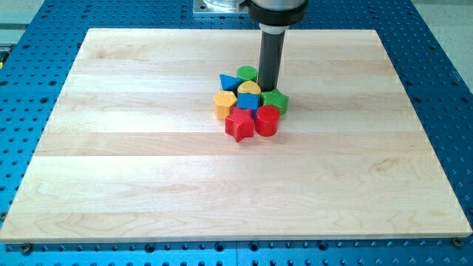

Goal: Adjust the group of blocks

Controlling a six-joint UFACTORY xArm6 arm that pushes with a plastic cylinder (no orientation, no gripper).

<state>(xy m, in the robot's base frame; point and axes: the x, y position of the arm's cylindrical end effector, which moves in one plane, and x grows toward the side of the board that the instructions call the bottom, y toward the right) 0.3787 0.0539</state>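
Writing: none can be read anywhere in the view.
Surface: a pale wooden board (148,170) of joined planks lies on a blue perforated table (436,44); a grey metal mount (214,6) shows at the view's top edge.
Group: eight small blocks sit packed together just above the board's middle, slightly toward the view's right.
Back row: blue triangular block (228,81) at the view's left, green round block (247,73) beside it.
Middle: yellow half-round block (249,89) over a blue cube (248,101), with a yellow hexagonal block (225,103) at the left and a green star-like block (276,100) at the right.
Front: red star block (239,125) and red cylinder (267,120), touching.
Arm: a dark rod (270,55) drops from the view's top.
Tip: my tip (268,88) rests at the cluster's upper right, between the green round block and the green star-like block, just beside the yellow half-round block.
Gripper: the arm carries none, only the rod, so nothing is gripped.
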